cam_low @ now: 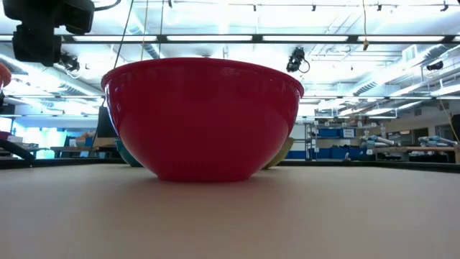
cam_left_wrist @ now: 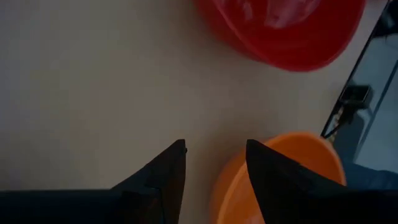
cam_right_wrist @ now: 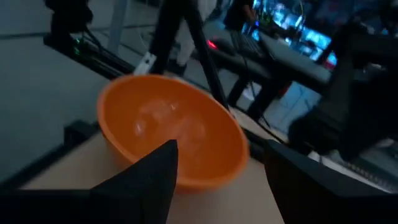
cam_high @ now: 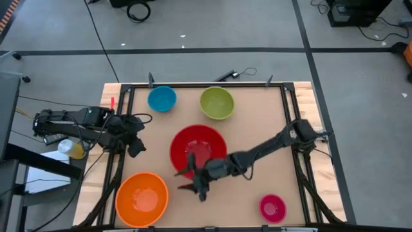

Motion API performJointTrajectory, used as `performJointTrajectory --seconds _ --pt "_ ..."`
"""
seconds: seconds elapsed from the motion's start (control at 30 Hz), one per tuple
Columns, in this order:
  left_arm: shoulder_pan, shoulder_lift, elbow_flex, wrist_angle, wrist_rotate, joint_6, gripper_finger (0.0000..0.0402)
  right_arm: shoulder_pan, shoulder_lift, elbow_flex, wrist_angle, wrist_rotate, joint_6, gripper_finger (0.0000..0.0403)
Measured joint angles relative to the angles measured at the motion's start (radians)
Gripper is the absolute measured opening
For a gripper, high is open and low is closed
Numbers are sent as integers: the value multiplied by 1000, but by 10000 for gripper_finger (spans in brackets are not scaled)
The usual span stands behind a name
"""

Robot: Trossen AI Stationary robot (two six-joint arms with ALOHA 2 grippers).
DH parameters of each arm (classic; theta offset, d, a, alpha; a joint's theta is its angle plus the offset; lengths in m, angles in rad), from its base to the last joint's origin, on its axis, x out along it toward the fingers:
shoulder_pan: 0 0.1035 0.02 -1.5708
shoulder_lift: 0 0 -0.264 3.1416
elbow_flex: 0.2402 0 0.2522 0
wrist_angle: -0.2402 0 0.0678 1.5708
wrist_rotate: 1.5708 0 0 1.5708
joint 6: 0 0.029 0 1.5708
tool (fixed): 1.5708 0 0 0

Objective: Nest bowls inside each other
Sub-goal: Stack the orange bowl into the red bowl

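1. The round glossy red plastic bowl, the largest, sits upright near the middle of the brown table in the high view; in the low view it fills the centre of the frame.
2. The round glossy orange plastic bowl stands at the lower left of the high view, near the table's edge and apart from the red bowl.
3. The round lime green plastic bowl is at upper centre, with the smaller round blue plastic bowl near it on its left; they do not touch.
4. The small round magenta pink plastic bowl rests alone at the lower right.
5. All five bowls sit separately, none inside another.
6. The right gripper reaches in from the right of the frame and hangs at the red bowl's lower rim, its dark fingers spread and holding nothing; its wrist view looks toward the orange bowl.
7. The left gripper waits at the table's left edge, between the blue and orange bowls, its fingers parted and empty.
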Motion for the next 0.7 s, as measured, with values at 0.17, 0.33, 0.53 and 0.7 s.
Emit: performJointTrajectory --seconds 0.17,0.33,0.53,0.7 --pt "0 0 0 -6 22 79 169 55 156 120 -42 -3 -129 243" --pt "0 5 0 -6 22 125 169 83 305 320 -177 59 -281 243" --pt "0 14 0 -8 56 84 169 87 398 560 -383 122 -338 243" --pt "0 13 0 -9 57 82 169 88 452 703 -572 79 -340 241"
